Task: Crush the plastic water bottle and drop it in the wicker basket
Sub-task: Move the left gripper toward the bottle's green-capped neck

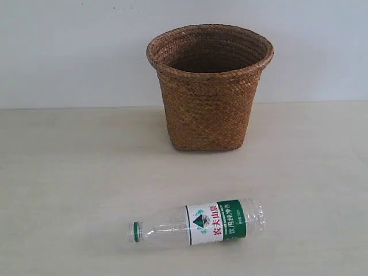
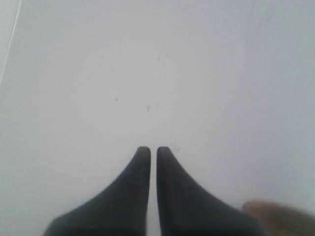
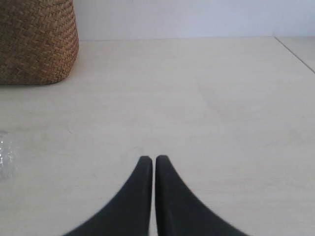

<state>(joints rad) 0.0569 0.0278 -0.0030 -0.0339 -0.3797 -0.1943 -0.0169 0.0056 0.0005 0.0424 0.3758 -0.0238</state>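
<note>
The plastic water bottle [image 1: 201, 223] lies on its side near the front of the table, green cap to the left, its label facing up. Behind it stands the wicker basket [image 1: 210, 86], upright and open. Neither arm shows in the exterior view. My left gripper [image 2: 153, 150] is shut with nothing in it, high up and facing the pale wall. My right gripper [image 3: 153, 159] is also shut and empty, low over the table; the wicker basket [image 3: 37, 42] and a clear sliver of the plastic water bottle [image 3: 6, 157] sit at the edge of that view.
A pale wall rises behind the table [image 1: 69, 172]. In the right wrist view a table edge or seam [image 3: 295, 54] runs off to one side. A brownish blur [image 2: 278, 216] sits in a corner of the left wrist view.
</note>
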